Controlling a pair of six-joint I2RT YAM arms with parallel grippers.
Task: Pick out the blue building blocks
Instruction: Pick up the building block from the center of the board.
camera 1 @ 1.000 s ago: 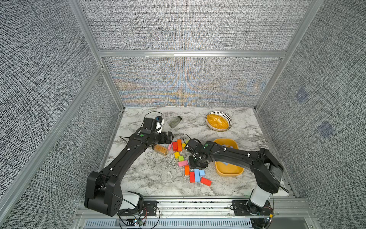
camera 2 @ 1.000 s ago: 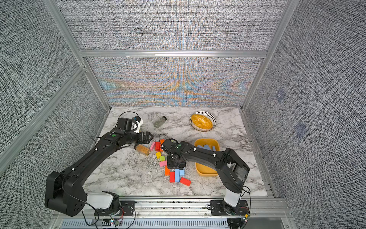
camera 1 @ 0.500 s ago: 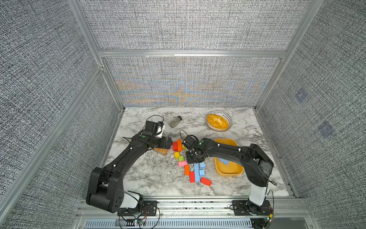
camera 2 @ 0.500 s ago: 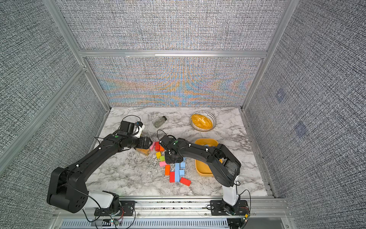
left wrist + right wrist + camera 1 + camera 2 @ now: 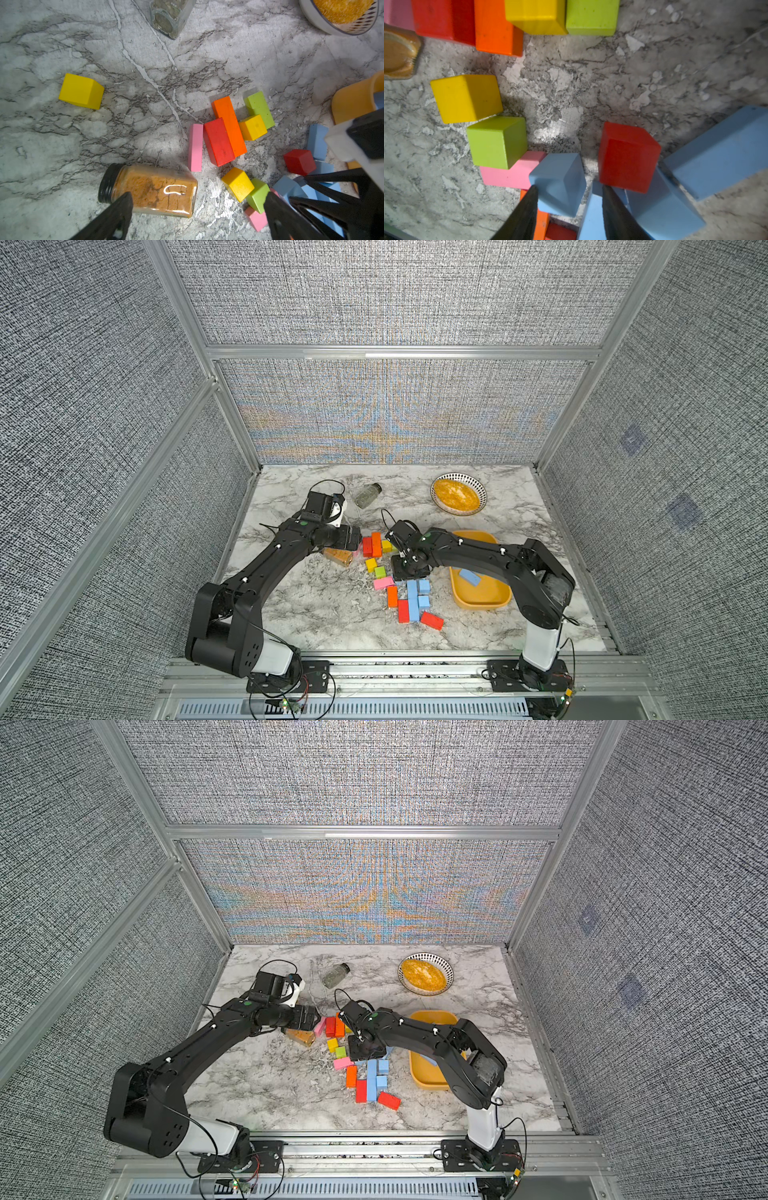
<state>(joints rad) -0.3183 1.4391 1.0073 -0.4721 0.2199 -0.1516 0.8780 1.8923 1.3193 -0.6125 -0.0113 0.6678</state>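
Right gripper (image 5: 569, 188): I am straddling a tilted blue cube (image 5: 558, 178) with my fingers parted. One finger is touching its edge and a gap is showing at the other, so I am not pinching it.
Around that cube: it is overlapping the end of a pink block (image 5: 508, 176), with a green cube (image 5: 496, 141) on one side and a red cube (image 5: 627, 158) on the other. A blue bar (image 5: 720, 153) is lying just beyond the red cube.
Left gripper (image 5: 198, 195): I am hovering with my fingers spread wide over a spice jar (image 5: 153, 191) that is lying on its side, and I am gripping nothing.
Blue building blocks (image 5: 412, 599): most are sitting clustered on the marble table (image 5: 311, 614) under and near my right gripper, among red and orange blocks. One is lying in the yellow tray (image 5: 482, 605).
Farther out: a patterned bowl (image 5: 458, 493) of yellow-orange grains and a glass jar (image 5: 368, 494) on its side are sitting toward the back wall.
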